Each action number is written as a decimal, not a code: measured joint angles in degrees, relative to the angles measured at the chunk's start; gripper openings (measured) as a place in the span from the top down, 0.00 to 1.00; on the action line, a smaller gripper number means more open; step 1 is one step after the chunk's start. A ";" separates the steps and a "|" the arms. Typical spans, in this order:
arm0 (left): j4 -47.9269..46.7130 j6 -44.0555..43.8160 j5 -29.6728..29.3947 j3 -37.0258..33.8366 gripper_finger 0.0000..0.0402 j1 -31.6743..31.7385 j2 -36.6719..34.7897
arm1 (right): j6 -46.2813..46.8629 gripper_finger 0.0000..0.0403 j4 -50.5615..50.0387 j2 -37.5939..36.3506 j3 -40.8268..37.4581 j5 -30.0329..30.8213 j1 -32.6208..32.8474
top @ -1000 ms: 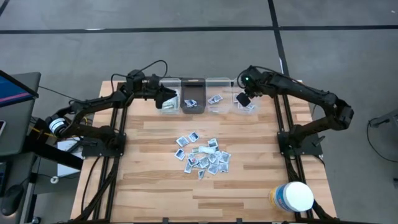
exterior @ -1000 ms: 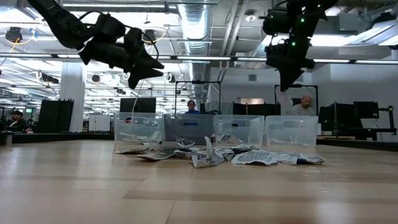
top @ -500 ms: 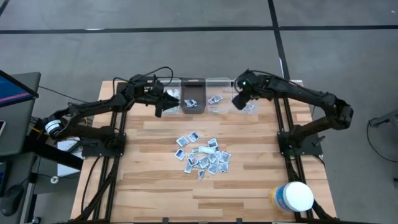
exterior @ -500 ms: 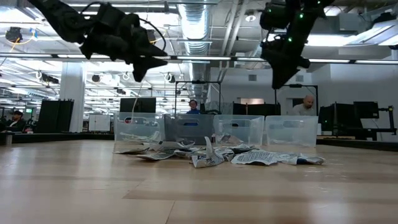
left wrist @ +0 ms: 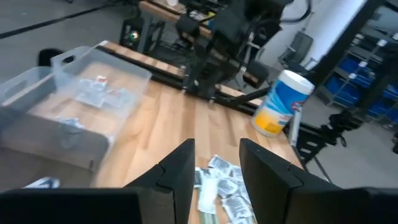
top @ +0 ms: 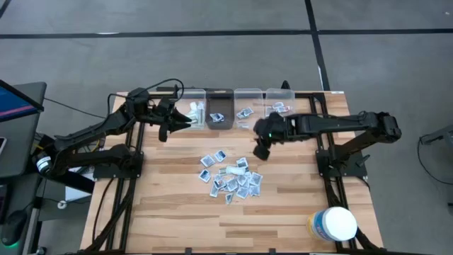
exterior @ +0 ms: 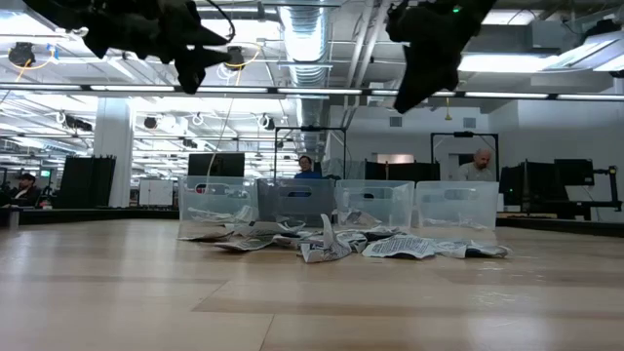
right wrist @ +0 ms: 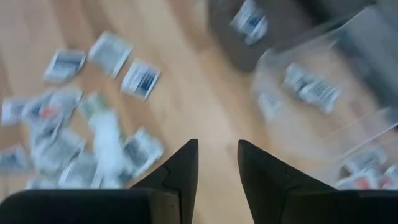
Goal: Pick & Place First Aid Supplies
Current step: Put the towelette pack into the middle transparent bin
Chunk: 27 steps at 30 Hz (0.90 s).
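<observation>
the packets (top: 231, 177) lie heaped mid-table, more in the bins (top: 233, 108) at 12 o'clock. the right gripper (top: 259, 150) hangs at the heap's 1 o'clock, fingers parted, seemingly empty. the left gripper (top: 185, 122), parted and empty, hovers at 10 o'clock.

No text, label, brand, number or sign can be read anywhere in these views. The packets (top: 230, 177) lying at the centre of the high view carry blue and red print, but it is too small to make out. The white tub (top: 333, 224) at the lower right of the high view, also seen at the upper right of the left wrist view, has a blue and yellow label whose wording cannot be read. The screen (top: 15, 98) at the left edge of the high view shows only a coloured band.
</observation>
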 joint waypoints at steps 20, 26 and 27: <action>7.71 1.44 -11.87 0.00 0.69 -23.76 15.05 | -10.81 0.73 18.56 -0.23 -21.60 -8.65 14.29; 7.58 -1.91 -15.07 0.00 0.69 -26.95 19.74 | -18.41 0.73 23.08 4.38 -24.15 -8.61 16.86; 7.66 -3.16 -15.12 0.00 0.69 -27.20 20.26 | -20.02 0.73 23.34 5.58 -24.15 -8.47 16.91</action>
